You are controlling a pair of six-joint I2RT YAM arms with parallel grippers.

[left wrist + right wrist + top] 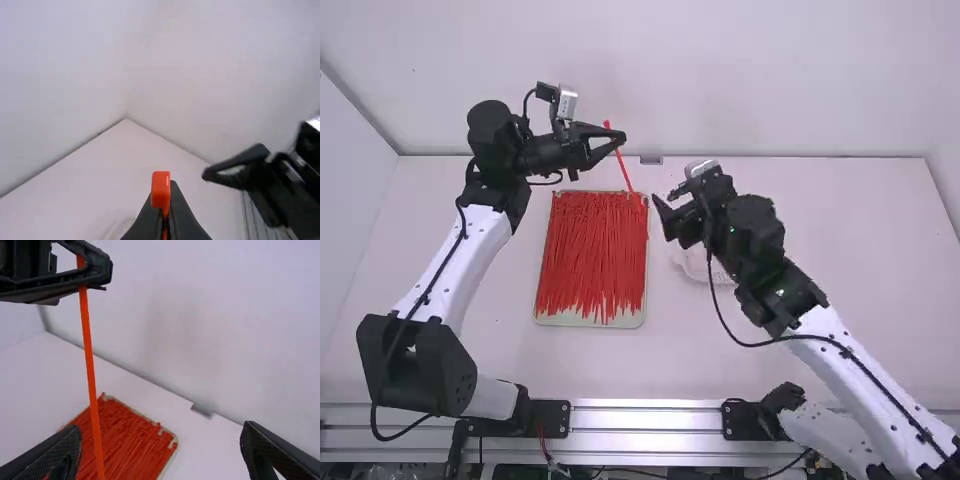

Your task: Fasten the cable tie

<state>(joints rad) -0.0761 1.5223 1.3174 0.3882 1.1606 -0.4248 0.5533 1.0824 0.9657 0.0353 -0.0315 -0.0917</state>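
My left gripper [610,144] is raised above the far edge of the tray and is shut on a single red cable tie [625,170]. The tie's square head [161,189] sticks out past the closed fingertips. Its strap [89,370] hangs down toward the tray. My right gripper [660,212] hovers at the tray's far right corner, level with the strap's lower end. It is open, with fingers [280,455] spread wide and the strap close to one of them. A beige tray [590,322] holds a thick pile of red ties [592,255].
A white dish [692,272] lies on the table under the right arm. A small grey bracket [650,158] sits at the foot of the back wall. White walls close in the table at the back and left.
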